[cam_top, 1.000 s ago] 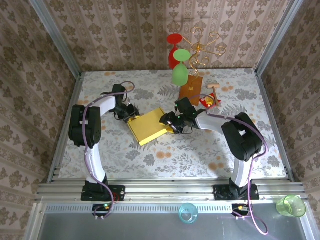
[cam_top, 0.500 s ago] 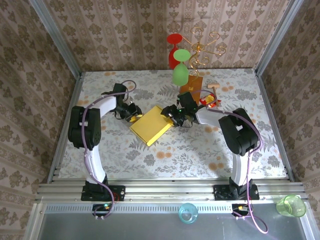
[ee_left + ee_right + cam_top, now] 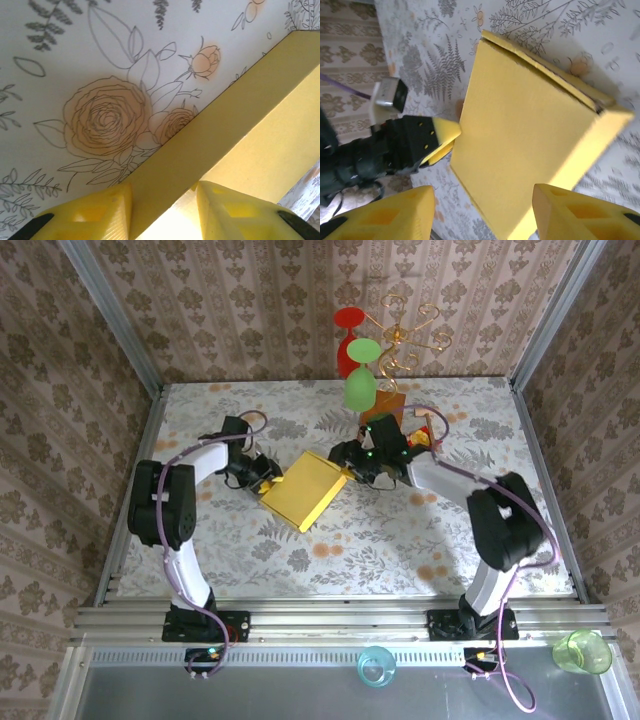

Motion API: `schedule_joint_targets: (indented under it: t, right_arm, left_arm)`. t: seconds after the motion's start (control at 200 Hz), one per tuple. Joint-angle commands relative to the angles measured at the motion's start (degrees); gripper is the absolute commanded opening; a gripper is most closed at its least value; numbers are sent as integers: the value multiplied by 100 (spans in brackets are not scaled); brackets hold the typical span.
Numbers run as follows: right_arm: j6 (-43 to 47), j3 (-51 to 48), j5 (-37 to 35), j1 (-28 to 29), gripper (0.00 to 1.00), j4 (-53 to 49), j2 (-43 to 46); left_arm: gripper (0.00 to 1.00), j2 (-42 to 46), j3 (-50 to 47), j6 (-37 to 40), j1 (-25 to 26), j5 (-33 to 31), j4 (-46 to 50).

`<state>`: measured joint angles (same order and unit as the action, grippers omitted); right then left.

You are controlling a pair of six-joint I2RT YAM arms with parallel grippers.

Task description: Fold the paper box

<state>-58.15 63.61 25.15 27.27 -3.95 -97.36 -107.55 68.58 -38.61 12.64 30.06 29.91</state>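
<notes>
The mustard-yellow paper box (image 3: pixel 303 490) is closed up and sits turned like a diamond in the middle of the table. My left gripper (image 3: pixel 262 472) is at its left corner. In the left wrist view the box's side wall (image 3: pixel 210 125) runs between both yellow fingers (image 3: pixel 100 212), which are shut on it. In the right wrist view the box's top face (image 3: pixel 530 135) spreads out ahead, and the left gripper (image 3: pixel 447 140) clasps its left edge. My right gripper (image 3: pixel 352 462) is at the box's upper right corner. It (image 3: pixel 484 192) is open, held above that corner, with table showing beside one finger.
Behind the box stands a gold wire stand (image 3: pixel 405 330) on a brown wooden block (image 3: pixel 385 412), with a green glass (image 3: pixel 360 388) and a red glass (image 3: pixel 348 340) hanging from it. A red-yellow packet (image 3: pixel 420 440) lies beside it. Two cups (image 3: pixel 376 667) (image 3: pixel 583 651) sit beyond the front rail.
The box has turned into a diamond and shifted slightly toward the back. The right gripper has moved back and right with its corner; the left gripper stays on the left corner.
</notes>
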Motion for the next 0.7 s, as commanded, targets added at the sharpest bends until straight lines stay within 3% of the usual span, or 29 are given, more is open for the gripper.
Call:
schedule_joint_targets:
  t: [0.0,0.135,0.335,0.695]
  right_arm:
    - [-479,-851,-301,395,56,166,647]
    - [-1617,-1985,-580,1211,59,1905,941]
    - [-2313,-2037,-880,1933,61,3251,199]
    - [-2552,-2114,-1128,2085,60,3618,-384]
  left_arm:
    - [39,268,-164,-157,-79,111,-116]
    - [38,397,-447,-376,-97,192,-374]
    - [37,578,-828,-626,-97,188,-649]
    - [37,679,-983,-657,-131,227,-715]
